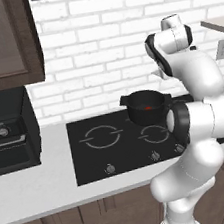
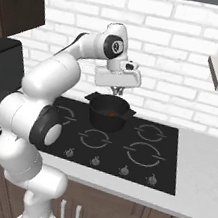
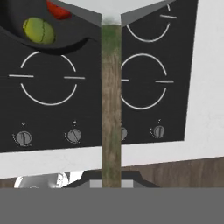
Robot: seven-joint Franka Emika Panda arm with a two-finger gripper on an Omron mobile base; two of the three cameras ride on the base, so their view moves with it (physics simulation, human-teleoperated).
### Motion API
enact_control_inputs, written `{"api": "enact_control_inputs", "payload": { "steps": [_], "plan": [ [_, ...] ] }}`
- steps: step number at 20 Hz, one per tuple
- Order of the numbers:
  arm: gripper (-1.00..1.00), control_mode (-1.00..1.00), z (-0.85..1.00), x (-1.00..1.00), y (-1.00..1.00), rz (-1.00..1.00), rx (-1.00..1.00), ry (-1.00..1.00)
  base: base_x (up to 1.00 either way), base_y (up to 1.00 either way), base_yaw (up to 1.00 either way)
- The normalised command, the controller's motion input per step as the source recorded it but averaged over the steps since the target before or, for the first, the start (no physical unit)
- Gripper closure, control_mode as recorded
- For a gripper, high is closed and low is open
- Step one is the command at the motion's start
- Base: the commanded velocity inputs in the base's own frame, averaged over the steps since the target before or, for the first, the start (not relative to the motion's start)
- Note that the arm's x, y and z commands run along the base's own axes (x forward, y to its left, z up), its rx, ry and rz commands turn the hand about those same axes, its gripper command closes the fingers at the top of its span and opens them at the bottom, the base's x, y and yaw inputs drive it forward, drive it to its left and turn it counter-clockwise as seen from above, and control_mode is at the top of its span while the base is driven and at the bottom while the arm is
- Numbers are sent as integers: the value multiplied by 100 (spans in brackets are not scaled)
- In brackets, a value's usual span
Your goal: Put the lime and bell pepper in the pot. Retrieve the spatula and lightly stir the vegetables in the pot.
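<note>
White brick wall (image 1: pixel 99 45) backs a pale table (image 1: pixel 40 195) with a black cooktop (image 1: pixel 97 154). From the left base, the black pot (image 1: pixel 144 107) shows a red bell pepper (image 1: pixel 148 108) inside. From the right base, the gripper (image 2: pixel 116 91) hangs just above the pot. The hand view adds a green lime (image 3: pixel 38 30) beside the pepper, and the gripper pinching the spatula (image 3: pixel 111 100), brown handle, pale flat head.

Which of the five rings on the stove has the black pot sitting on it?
The back middle ring, under the pot; the other four rings, like the front right one, lie bare.
</note>
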Motion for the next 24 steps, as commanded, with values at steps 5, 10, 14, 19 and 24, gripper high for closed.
{"api": "enact_control_inputs", "payload": {
  "steps": [5, 10, 14, 19, 24],
  "plan": [
    [100, -100, 15, 49, 29, 11, 0, 3, 0, 0, 0],
    [100, -100, 0, 24, 2, 3, 0, 10, 0, 0, 0],
    [100, -100, 0, 0, 0, 0, -6, 0, 0, 0, 0],
    [100, -100, 0, 10, 0, 10, -10, 6, 0, 0, 0],
    [100, -100, 0, 11, 0, 21, -15, 8, 0, 0, 0]
  ]
}}
